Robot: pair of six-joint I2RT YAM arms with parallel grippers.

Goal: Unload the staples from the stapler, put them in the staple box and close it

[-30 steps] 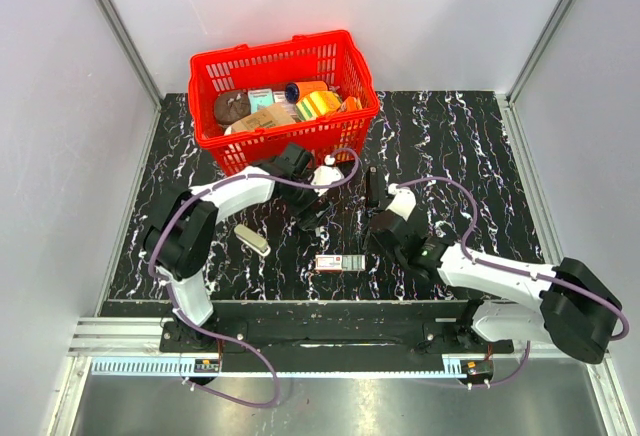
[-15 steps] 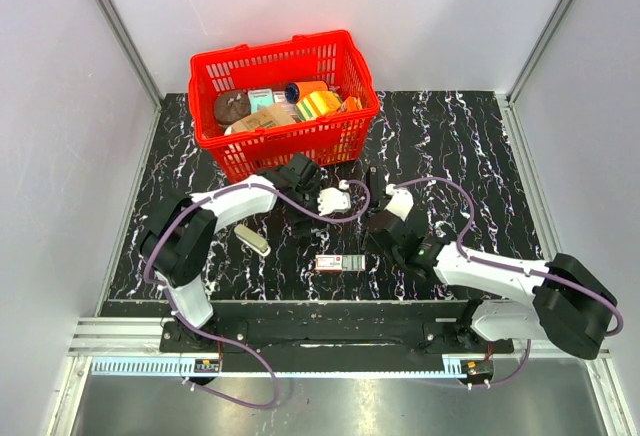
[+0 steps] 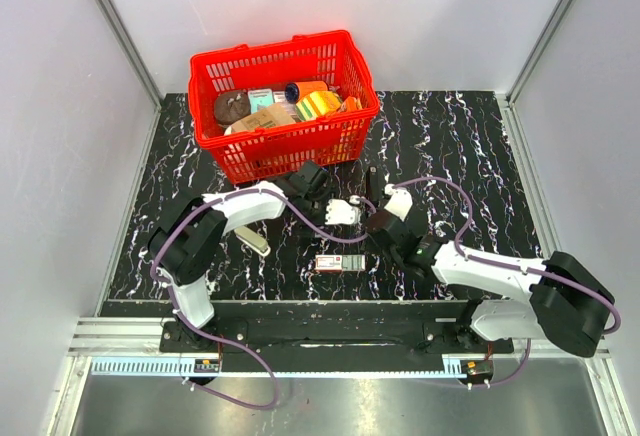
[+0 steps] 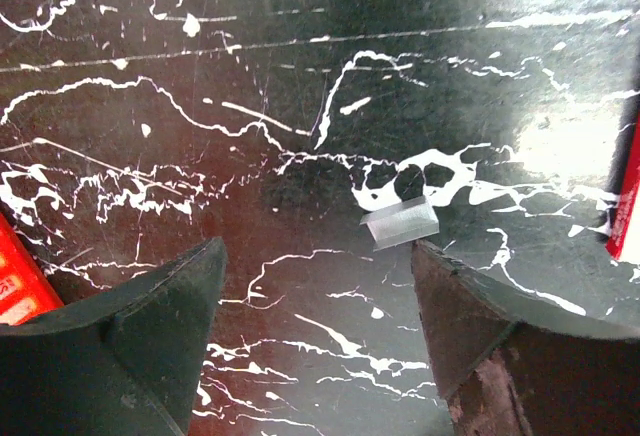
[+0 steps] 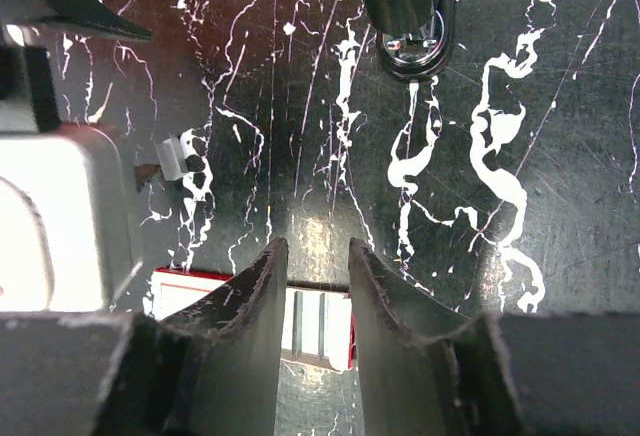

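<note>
- Black table (image 3: 470, 146) with white marble-like veins, seen from above, with two robot arms reaching in from the near edge.
- The stapler (image 5: 405, 1), dark with a chrome base, lies on the table near the middle, just in front of the red basket (image 3: 300, 148). Neither arm touches it.
- The left gripper (image 4: 318, 256) hangs low over the table with its two dark fingers spread wide and nothing between them.
- A short silver strip of staples (image 4: 400, 224) lies loose on the table below the left gripper. In the left wrist view it sits just off the tip of the finger on the right side, and I cannot tell whether the two touch.
- The right gripper (image 5: 318, 246) points toward the stapler from the near side. Its fingers stand a narrow gap apart and grip nothing.
- A small red and white box (image 3: 340, 262) lies flat on the table under the right gripper, on its near side. The right wrist view shows part of it through the gap between the fingers.
- The two grippers are close together in the centre, the left one's white body just beside the right one.
- The basket holds assorted packaged items in orange, yellow, brown and teal.
- A small beige object (image 3: 256, 241) lies on the table beside the left arm, well apart from the stapler.
</note>
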